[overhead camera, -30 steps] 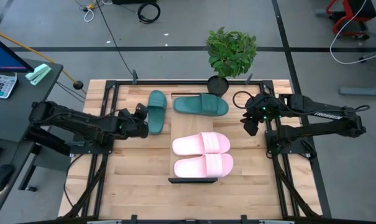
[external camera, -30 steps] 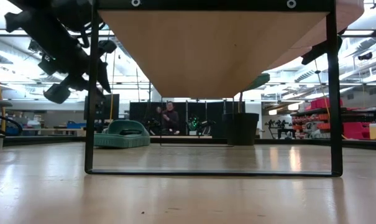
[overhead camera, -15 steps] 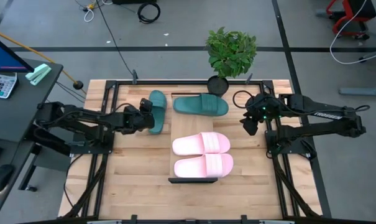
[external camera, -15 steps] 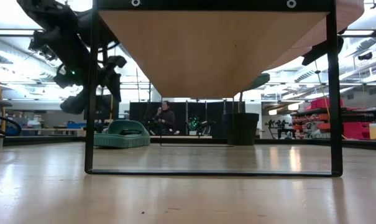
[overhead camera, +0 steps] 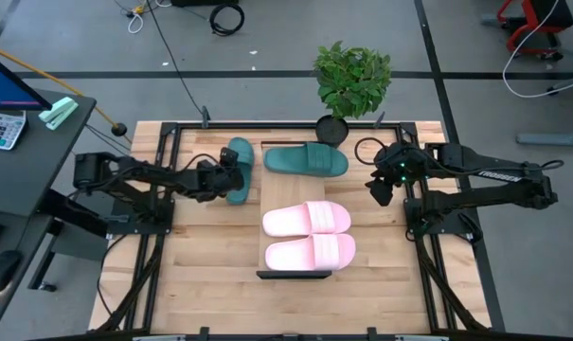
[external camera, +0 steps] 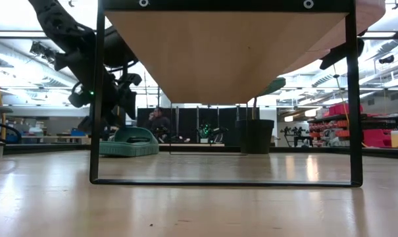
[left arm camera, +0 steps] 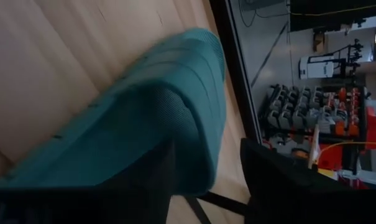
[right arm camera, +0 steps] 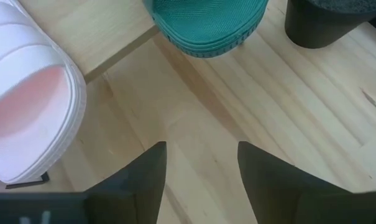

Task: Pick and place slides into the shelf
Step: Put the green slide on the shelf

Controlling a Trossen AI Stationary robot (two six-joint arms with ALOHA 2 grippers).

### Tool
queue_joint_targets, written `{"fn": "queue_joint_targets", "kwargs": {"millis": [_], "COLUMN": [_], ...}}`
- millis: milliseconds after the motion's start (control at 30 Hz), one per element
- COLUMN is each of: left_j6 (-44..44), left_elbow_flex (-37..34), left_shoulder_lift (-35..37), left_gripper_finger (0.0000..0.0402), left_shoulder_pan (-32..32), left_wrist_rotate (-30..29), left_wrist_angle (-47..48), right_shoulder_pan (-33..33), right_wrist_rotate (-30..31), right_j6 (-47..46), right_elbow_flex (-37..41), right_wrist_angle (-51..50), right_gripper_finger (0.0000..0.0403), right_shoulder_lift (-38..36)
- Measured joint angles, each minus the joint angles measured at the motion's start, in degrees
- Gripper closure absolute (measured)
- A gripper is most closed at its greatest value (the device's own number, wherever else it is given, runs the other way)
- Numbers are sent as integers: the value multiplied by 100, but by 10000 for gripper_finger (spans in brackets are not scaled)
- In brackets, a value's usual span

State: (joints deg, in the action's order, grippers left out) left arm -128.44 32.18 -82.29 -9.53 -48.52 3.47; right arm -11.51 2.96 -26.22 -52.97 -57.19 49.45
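Observation:
One dark teal slide (overhead camera: 241, 156) lies flat on the tabletop, left of the shelf (overhead camera: 267, 194). My left gripper (overhead camera: 227, 180) is open and low over the slide's near half. In the left wrist view (left arm camera: 206, 152) its fingers stand on either side of the slide's (left arm camera: 175, 106) raised edge. The second teal slide (overhead camera: 305, 159) and two pink slides (overhead camera: 307, 218) (overhead camera: 310, 251) lie on the shelf. My right gripper (overhead camera: 381, 187) is open and empty, hovering right of the shelf; it also shows in its wrist view (right arm camera: 200, 180). My left gripper comes at the teal slide slanting down from the table's left. One finger (left arm camera: 138, 186) is over the slide's top and the other (left arm camera: 281, 180) is beyond its edge (left arm camera: 212, 124). I cannot tell whether either finger touches it. The slide lies flat on the table.
A potted plant (overhead camera: 350, 80) stands at the far edge, its dark pot (overhead camera: 331, 128) close to the shelf's far end. A black cable loop (overhead camera: 367, 150) lies near my right gripper. The shelf's dark frame (external camera: 97, 99) shows in the low view. Bare planks lie near the front edge.
My left gripper has gone toward the table's right and down onto the teal slide on the tabletop, turning as it went. The slide has stayed where it was.

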Motion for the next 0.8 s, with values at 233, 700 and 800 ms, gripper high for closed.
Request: {"fn": "queue_joint_targets", "kwargs": {"millis": [233,700,800], "left_j6": [36,376,442], "left_elbow_flex": [0,0,0], "left_shoulder_lift": [-61,-61,-61], "left_gripper_finger": [234,285,305], "left_shoulder_pan": [-292,-739,-746], "left_wrist_rotate": [-8,229,230], "left_wrist_angle": [6,8,-3], "right_shoulder_pan": [0,0,0], "right_wrist_rotate": [-3,-2,-2], "right_j6": [-116,-140,-138], "right_elbow_flex": [0,0,0], "right_wrist_angle": [2,7,15], "right_gripper_finger": [197,200,202], "right_shoulder_lift": [0,0,0]}}
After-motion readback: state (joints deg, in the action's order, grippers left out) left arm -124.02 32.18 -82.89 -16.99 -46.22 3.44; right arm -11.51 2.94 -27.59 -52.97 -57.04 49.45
